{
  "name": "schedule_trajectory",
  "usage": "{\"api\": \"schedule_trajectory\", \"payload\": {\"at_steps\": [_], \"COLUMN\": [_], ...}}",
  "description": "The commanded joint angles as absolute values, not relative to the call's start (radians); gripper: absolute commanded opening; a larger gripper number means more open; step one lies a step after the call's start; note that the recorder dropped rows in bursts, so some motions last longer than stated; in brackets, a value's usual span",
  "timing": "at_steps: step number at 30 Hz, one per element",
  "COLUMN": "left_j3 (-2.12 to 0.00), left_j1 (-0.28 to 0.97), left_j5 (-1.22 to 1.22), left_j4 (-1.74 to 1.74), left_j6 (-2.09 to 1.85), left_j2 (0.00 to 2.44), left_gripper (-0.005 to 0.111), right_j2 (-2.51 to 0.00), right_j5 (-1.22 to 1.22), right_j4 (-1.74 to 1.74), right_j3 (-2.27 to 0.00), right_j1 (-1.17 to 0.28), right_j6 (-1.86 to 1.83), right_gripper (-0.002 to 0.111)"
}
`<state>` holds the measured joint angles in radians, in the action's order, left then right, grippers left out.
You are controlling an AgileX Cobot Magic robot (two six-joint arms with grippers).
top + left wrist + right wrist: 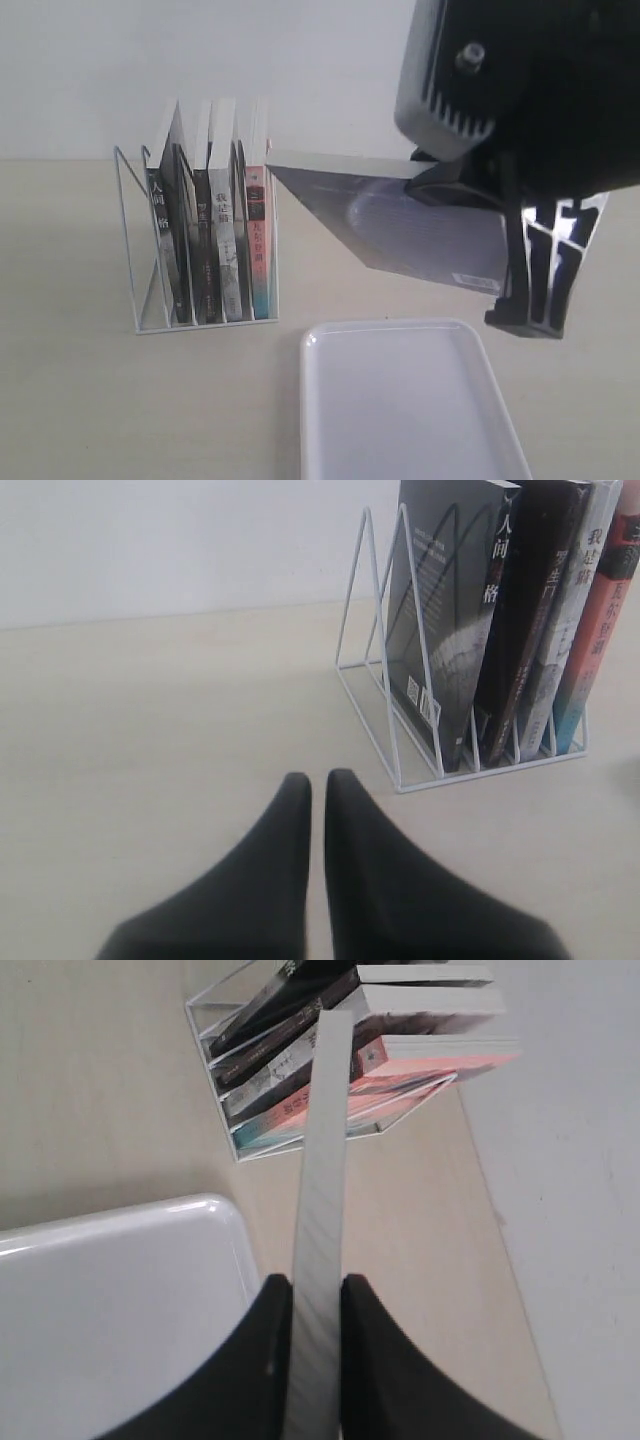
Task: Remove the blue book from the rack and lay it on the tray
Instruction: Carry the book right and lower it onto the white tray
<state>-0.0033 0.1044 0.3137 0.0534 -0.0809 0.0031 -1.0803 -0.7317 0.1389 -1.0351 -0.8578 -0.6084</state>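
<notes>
Book transfer, mid-carry. The right fingers point(250, 1360) are clamping the blue book point(400, 225) from both sides at one end, with its pale page edge running out between them in the right wrist view. The book is hanging in the air, tilted, and is showing its bluish-purple back and barcode to the exterior camera. It is sitting fully outside the rack point(205, 326). Its far corner is lying just beside the upper part of the pink-spined book point(258, 240); whether the two are touching cannot be told. The glossy white tray point(400, 400) is lying flat on the desk point(80, 400) near the rack, below the held book and apart from it, with nothing on the part in view. Four books are standing upright between the rack's wire dividers, the black-covered book point(165, 230) at the end away from the tray. The left fingers point(260, 880) are pressing almost together with only a thin gap between them, holding nothing, and are hovering over bare desk near the rack's open end.
</notes>
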Motion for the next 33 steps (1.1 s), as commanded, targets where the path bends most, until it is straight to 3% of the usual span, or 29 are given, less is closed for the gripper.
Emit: {"api": "schedule_trajectory", "payload": {"at_steps": [1, 12, 33], "left_j3": [0.0, 0.0, 0.0], "left_j1": [0.101, 0.101, 0.101], "left_j5": [0.314, 0.314, 0.314], "left_j4": [0.053, 0.053, 0.053], "left_j6": [-0.074, -0.074, -0.074], "left_j2": [0.0, 0.0, 0.0], "left_gripper": [0.005, 0.005, 0.005], "right_j2": [-1.091, -1.125, -1.337], "right_j5": [-0.618, -0.607, -0.726], "right_j4": [0.116, -0.489, -0.85], "right_j3": [-0.966, -0.93, -0.93], "right_j1": [-0.812, -0.63, -0.387], "right_j6": [-0.659, -1.157, -1.676], "right_gripper": [0.0, 0.0, 0.0]}}
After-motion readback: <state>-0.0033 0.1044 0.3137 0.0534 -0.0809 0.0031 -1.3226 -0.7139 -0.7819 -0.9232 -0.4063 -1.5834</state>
